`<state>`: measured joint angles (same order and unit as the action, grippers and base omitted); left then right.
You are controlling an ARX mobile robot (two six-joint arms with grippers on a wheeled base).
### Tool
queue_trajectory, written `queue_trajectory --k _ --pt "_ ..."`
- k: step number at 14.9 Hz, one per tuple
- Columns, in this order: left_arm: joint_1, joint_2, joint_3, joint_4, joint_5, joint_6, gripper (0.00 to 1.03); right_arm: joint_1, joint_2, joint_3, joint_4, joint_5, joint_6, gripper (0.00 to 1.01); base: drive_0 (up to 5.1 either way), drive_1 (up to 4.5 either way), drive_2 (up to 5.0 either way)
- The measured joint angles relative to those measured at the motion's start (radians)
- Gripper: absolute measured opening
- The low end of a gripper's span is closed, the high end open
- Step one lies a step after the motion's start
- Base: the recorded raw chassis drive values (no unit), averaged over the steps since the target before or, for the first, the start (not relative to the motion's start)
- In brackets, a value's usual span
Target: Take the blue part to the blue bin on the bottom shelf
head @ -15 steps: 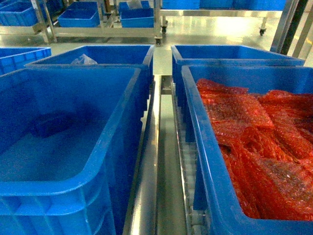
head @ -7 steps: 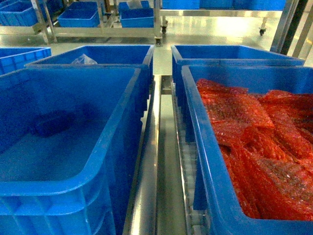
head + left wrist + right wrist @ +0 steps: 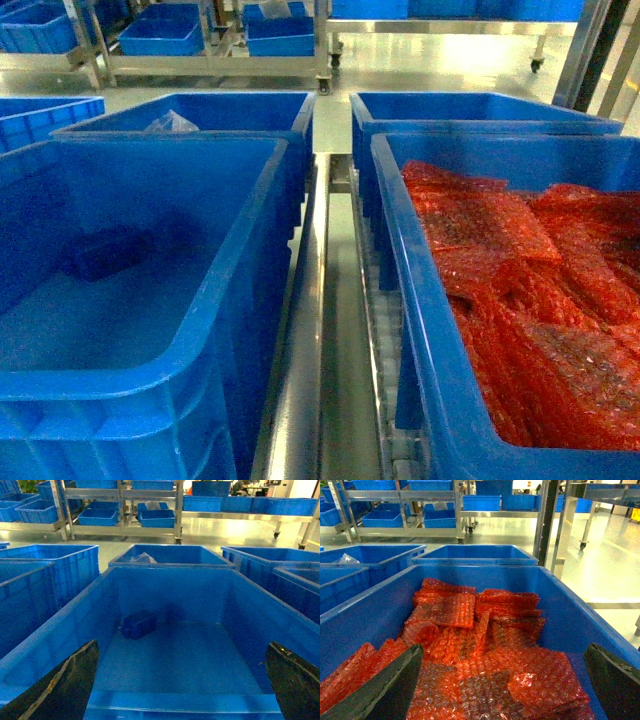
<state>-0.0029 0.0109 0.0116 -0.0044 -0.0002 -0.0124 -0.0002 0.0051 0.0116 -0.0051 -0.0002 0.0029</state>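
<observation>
Left gripper (image 3: 182,680): you see only two dark fingertips; the frame's bottom edge cuts off the rest.
Blue part (image 3: 105,252): you get a dim, blurred shape.

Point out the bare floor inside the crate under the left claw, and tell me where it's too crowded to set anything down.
The blue bin has bare floor across its near and right side, bordered by its right wall and front rim; only the blue part lies at the far left. The left claw is open above it. The neighbouring crate is crowded with red bubble-wrap packets.
</observation>
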Motion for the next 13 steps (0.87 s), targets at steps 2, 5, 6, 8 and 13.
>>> queue_trajectory --k 2,5,6,8,13 --pt "0.0 0.0 0.0 0.0 0.0 0.0 0.98 0.0 0.0 0.0 0.0 0.0 0.0 0.98 0.0 0.0 0.0" --pt "0.0 0.0 0.0 0.0 0.0 0.0 0.98 0.0 0.0 0.0 0.0 0.0 0.0 0.98 0.0 0.0 0.0" --pt "0.0 0.0 0.0 0.0 0.0 0.0 0.98 0.0 0.0 0.0 0.0 0.0 0.0 0.98 0.0 0.0 0.0" --pt "0.0 0.0 0.0 0.0 0.0 0.0 0.98 0.0 0.0 0.0 0.0 0.0 0.0 0.98 0.0 0.0 0.0" --pt "0.0 0.0 0.0 0.0 0.0 0.0 0.98 0.0 0.0 0.0 0.0 0.0 0.0 0.98 0.0 0.0 0.0"
